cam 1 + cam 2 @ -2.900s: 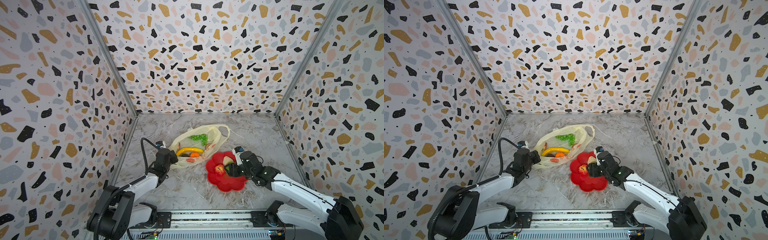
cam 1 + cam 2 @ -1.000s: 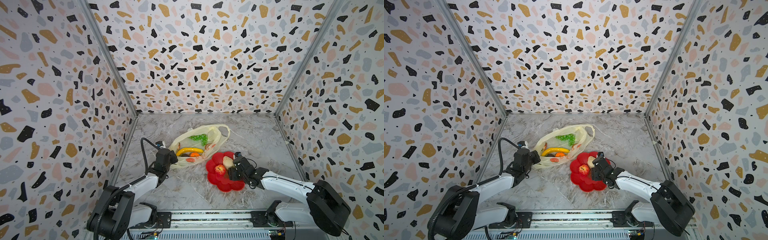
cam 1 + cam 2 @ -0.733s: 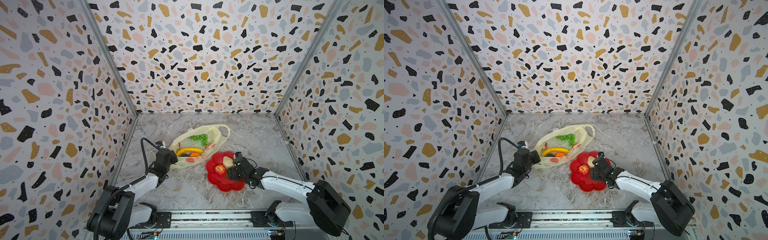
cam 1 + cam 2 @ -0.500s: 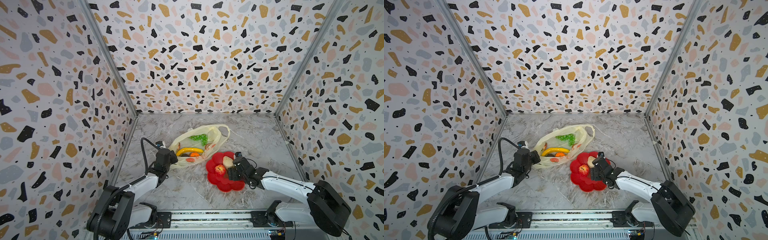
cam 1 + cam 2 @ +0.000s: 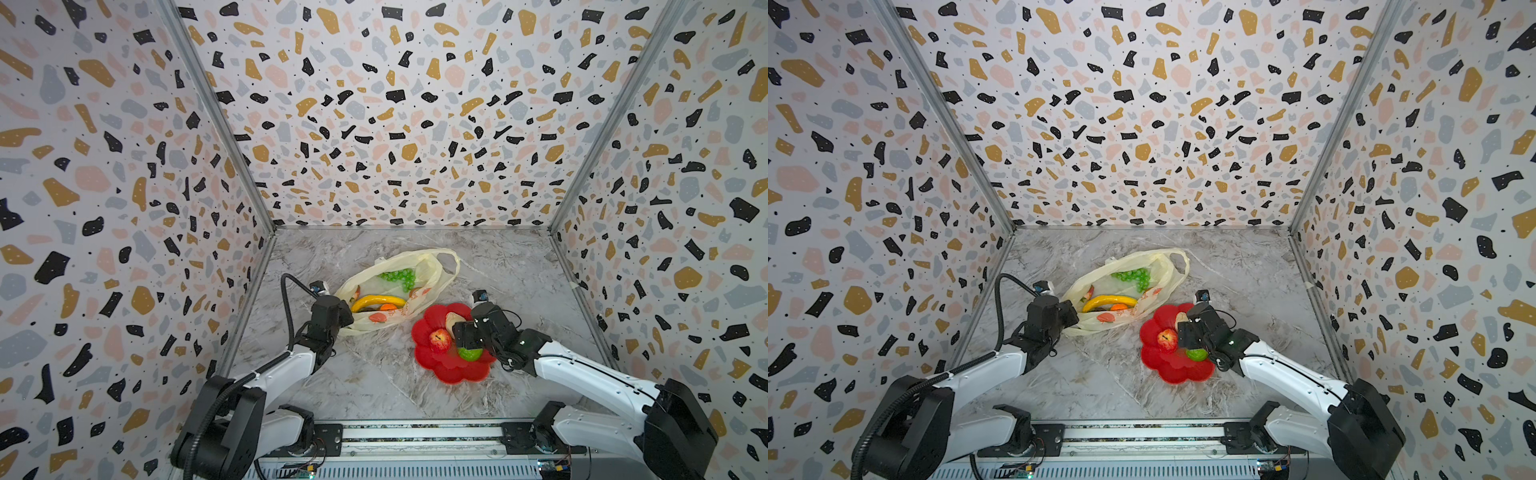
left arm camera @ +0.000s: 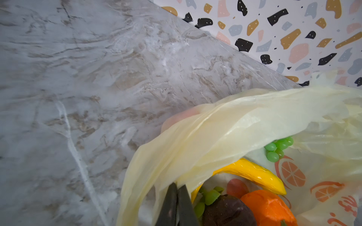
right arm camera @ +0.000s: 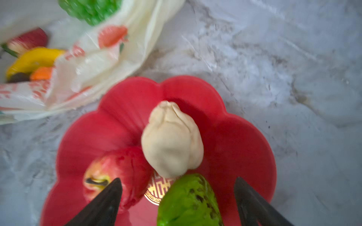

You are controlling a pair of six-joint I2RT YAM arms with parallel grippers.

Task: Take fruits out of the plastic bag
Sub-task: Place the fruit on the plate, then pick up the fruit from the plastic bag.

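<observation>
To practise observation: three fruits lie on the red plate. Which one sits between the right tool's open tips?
The green citrus, between the spread tips of the right tool. The red apple lies beside one tip; the beige pear-like piece beyond both.

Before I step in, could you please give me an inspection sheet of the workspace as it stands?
Surface: marble-look tabletop, no spills seen.
Job's things: plastic bag lies open, holding banana, green grapes, orange and more; red apple, beige fruit and green fruit lie on the red plate.
Clutter: nothing seen.
Tools: left tool shut on the bag's edge; right tool open over the green fruit.
Cables: black cable loops at the left arm's wrist, apart from the bag.
Surroundings: terrazzo-patterned walls on three sides; rail along the front.
</observation>
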